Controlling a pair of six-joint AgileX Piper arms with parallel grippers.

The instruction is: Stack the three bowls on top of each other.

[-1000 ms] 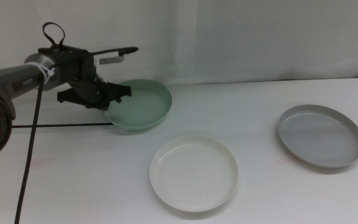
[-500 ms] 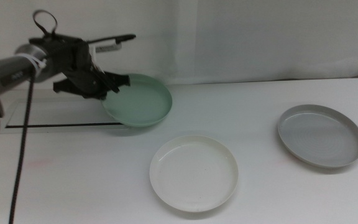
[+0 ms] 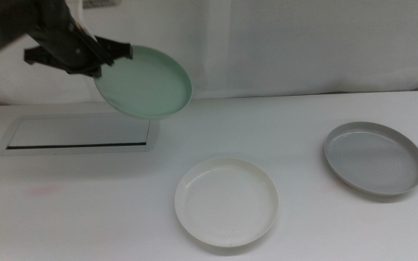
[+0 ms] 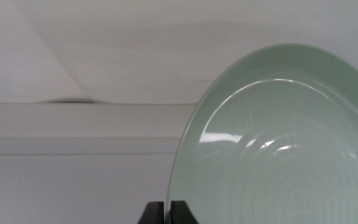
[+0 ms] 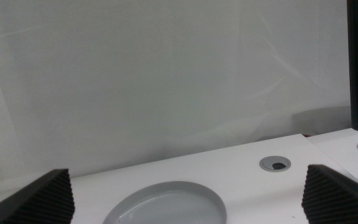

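My left gripper (image 3: 109, 58) is shut on the rim of the mint green bowl (image 3: 144, 82), holding it tilted in the air above the table's back left. In the left wrist view the green bowl (image 4: 278, 143) fills the right side, its edge pinched between my two dark jaws (image 4: 168, 211). The white bowl (image 3: 226, 201) rests on the table near the front middle. The grey bowl (image 3: 374, 158) sits at the right. In the right wrist view the grey bowl (image 5: 166, 202) lies below my right gripper (image 5: 185, 199), whose jaws stand wide apart and open with nothing between them.
A flat white panel with a dark slot (image 3: 78, 135) lies on the table at the left, beneath the lifted bowl. A white curtain backs the table. A round grommet hole (image 5: 274, 163) sits beyond the grey bowl near the table's far right.
The left gripper has lifted the green bowl off the table and carried it up and slightly left. The panel beneath is now uncovered. The white and grey bowls have not moved.
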